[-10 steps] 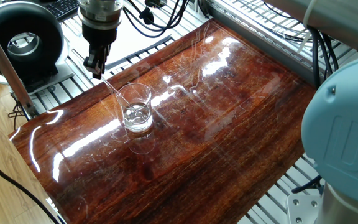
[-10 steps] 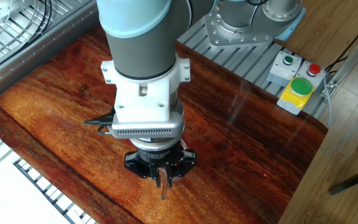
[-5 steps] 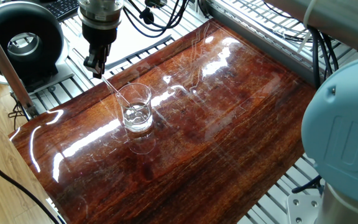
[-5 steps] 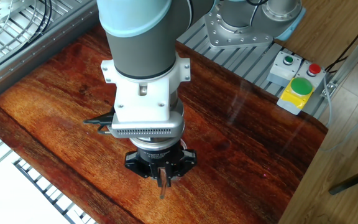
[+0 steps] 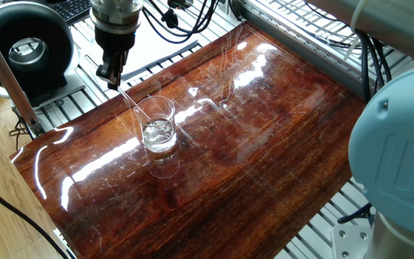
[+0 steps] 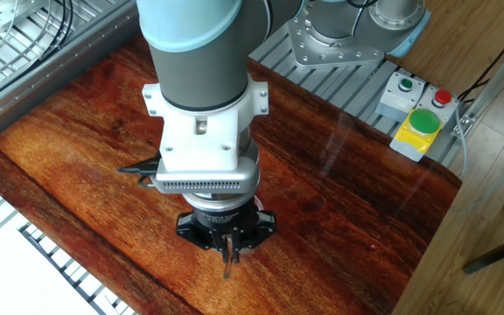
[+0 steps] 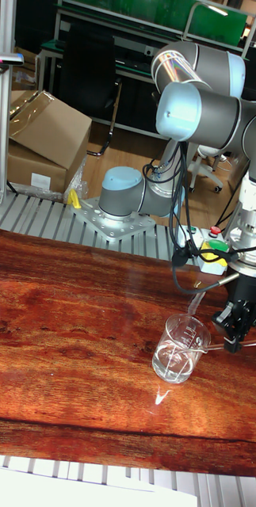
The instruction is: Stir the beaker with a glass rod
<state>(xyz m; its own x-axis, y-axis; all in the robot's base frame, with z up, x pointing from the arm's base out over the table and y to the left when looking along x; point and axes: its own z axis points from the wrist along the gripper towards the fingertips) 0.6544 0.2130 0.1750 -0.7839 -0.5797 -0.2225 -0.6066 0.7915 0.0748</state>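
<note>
With my gripper (image 5: 111, 78) clamped on the glass rod (image 5: 131, 105), its tip slants toward 4 o'clock into the beaker (image 5: 157, 126).

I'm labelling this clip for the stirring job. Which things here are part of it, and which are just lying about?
Part of the job:
beaker
glass rod
gripper

Just lying about:
button box
cardboard boxes
black round device
</note>
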